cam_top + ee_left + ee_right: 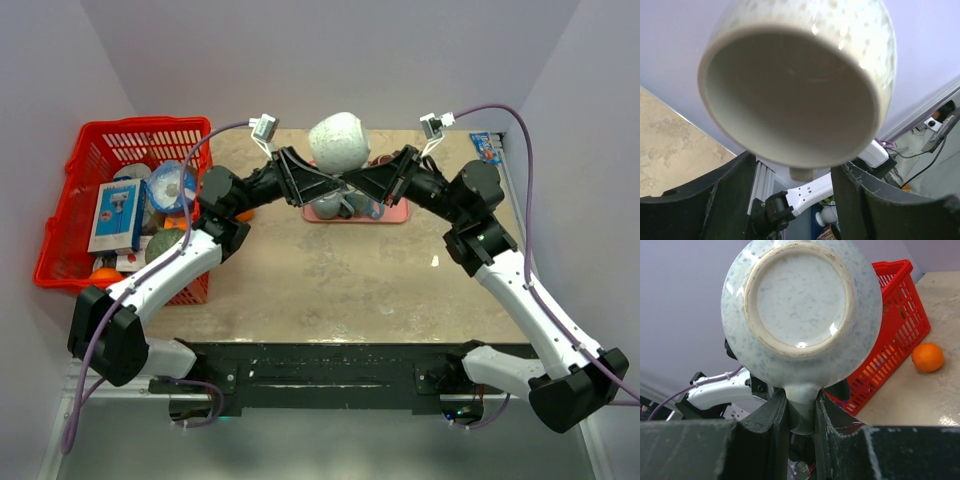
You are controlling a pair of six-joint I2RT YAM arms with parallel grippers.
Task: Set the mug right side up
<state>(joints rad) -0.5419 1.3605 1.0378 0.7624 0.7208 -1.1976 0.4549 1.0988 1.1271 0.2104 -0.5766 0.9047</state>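
A speckled pale mug [338,140] hangs in the air above the back of the table, tipped on its side. Its open mouth [790,95] faces my left wrist camera and its base [800,305] faces the right one. My right gripper [801,400] is shut on the mug's handle [801,412], which points down between its fingers. My left gripper [794,170] sits just under the mug's rim with its jaws apart, one finger [735,195] on each side. I cannot tell whether they touch the mug. Seen from above, both grippers [318,178] [355,180] meet under the mug.
A red basket [130,135] full of packets and round items stands at the left of the table. An orange [927,356] lies on the table beside it. A pink tray [395,213] with small items lies behind the grippers, and a blue packet [486,145] at the back right.
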